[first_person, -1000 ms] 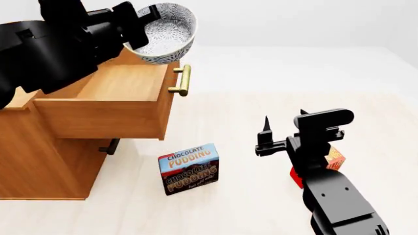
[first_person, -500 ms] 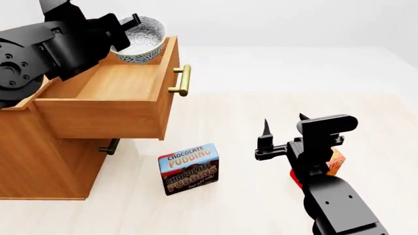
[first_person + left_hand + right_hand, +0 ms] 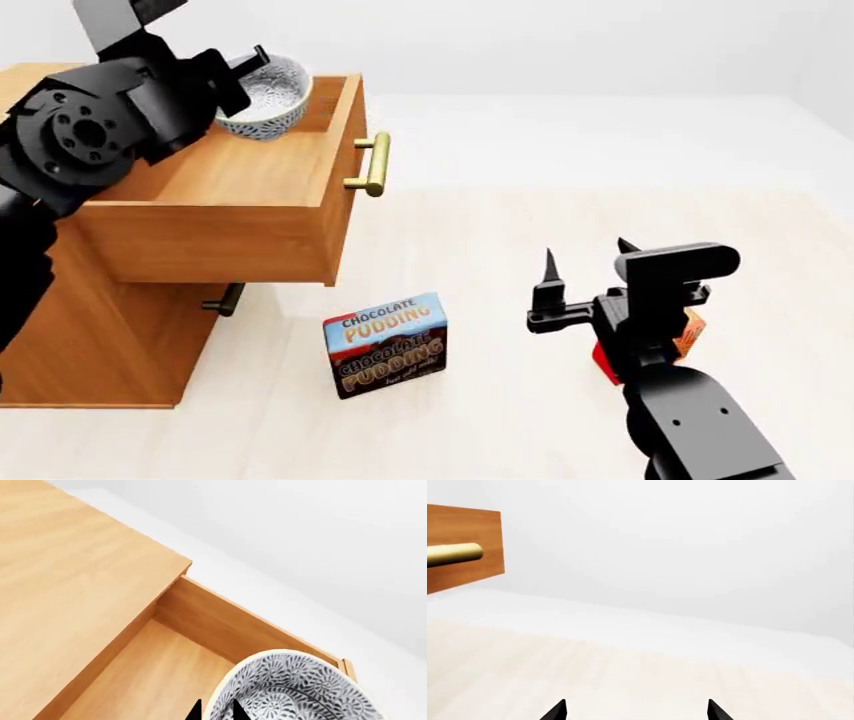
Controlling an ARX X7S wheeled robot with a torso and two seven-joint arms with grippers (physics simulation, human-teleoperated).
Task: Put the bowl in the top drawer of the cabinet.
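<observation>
Right gripper (image 3: 585,268): near right, fingers spread, holding nothing.
Red box (image 3: 683,332): behind the right arm, writing hidden.
Pudding box (image 3: 387,344): near centre on the floor, reads "CHOCOLATE PUDDING".
Top drawer (image 3: 227,215): pulled out of the cabinet (image 3: 94,330), brass handle (image 3: 375,163) facing right.
Bowl (image 3: 271,98): above the drawer's far end, rim clamped by the left gripper (image 3: 215,711).

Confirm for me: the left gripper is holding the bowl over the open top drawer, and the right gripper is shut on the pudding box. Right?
Not quite. The right gripper is open and holds nothing; the head view shows it hanging apart from the pudding box, which stands on the floor. The rest holds: the left gripper grips the bowl by its rim over the open top drawer.
</observation>
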